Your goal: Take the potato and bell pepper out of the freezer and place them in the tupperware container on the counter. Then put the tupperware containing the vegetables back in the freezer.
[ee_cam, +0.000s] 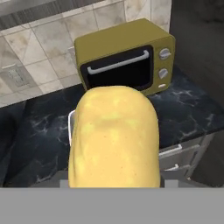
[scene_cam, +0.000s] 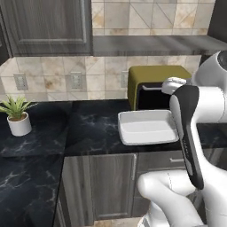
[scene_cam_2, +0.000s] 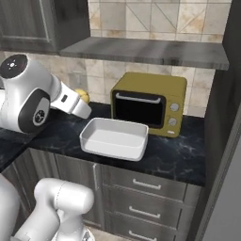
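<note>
A: Lettering on the oven [scene_cam_2: 149, 102]?
B: None legible. Its two knobs carry no readable numerals or marks.

A: Wall outlets [scene_cam: 20, 81]?
B: Plain plates, no text.

A: Container [scene_cam_2: 114, 138], plant pot [scene_cam: 19, 124], counter [scene_cam_2: 179, 153]?
B: No labels, brands or signs on any of them.

A: Robot arm [scene_cam_2: 29, 96]?
B: A small round mark on one joint, too small to read.

A: Entry total?
B: Zero readable texts.
</note>
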